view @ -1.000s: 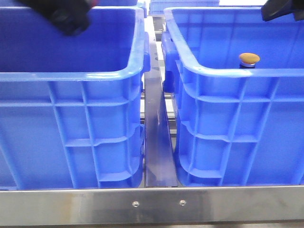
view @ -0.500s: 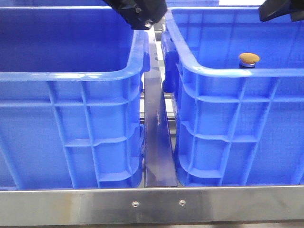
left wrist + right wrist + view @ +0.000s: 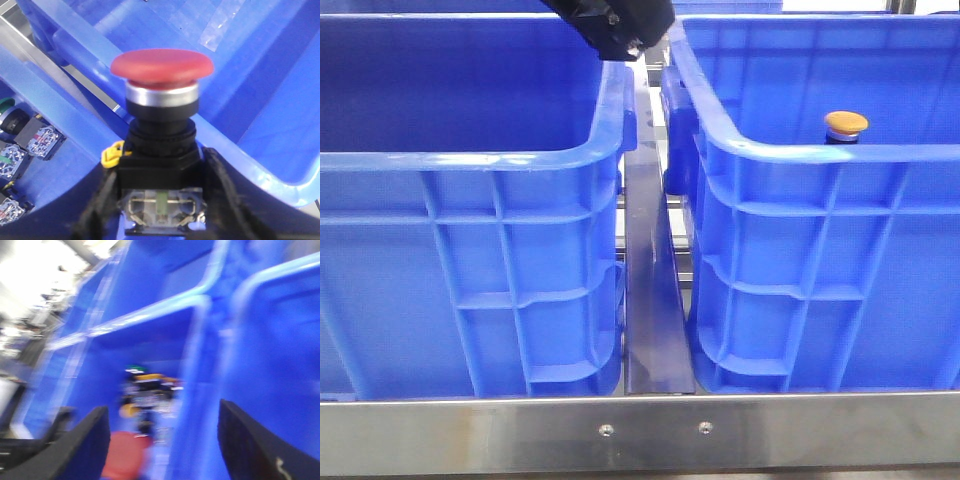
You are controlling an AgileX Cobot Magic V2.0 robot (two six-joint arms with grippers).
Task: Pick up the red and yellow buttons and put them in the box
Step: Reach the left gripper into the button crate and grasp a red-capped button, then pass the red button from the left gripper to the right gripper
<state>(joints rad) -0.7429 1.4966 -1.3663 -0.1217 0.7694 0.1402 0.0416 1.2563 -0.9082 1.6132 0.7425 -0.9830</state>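
Front view: since a second ago, the left tool (image 3: 620, 25) has crossed from over the left crate (image 3: 470, 160) to the gap above both crates' inner rims. It stays clamped on the red button (image 3: 161, 67). The right tool (image 3: 160, 440) has left this view; its wrist view shows it spread wide, empty. The yellow button (image 3: 846, 124) already sits by the back wall of the box (image 3: 820, 160). I judge release pending; the rims allow little clearance.

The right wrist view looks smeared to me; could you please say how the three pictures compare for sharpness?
Right wrist view: heavy motion blur, overexposed corner. Left wrist view: red button in the left claw a little soft, crate behind sharp. Front view: crisp, glare on the rims.
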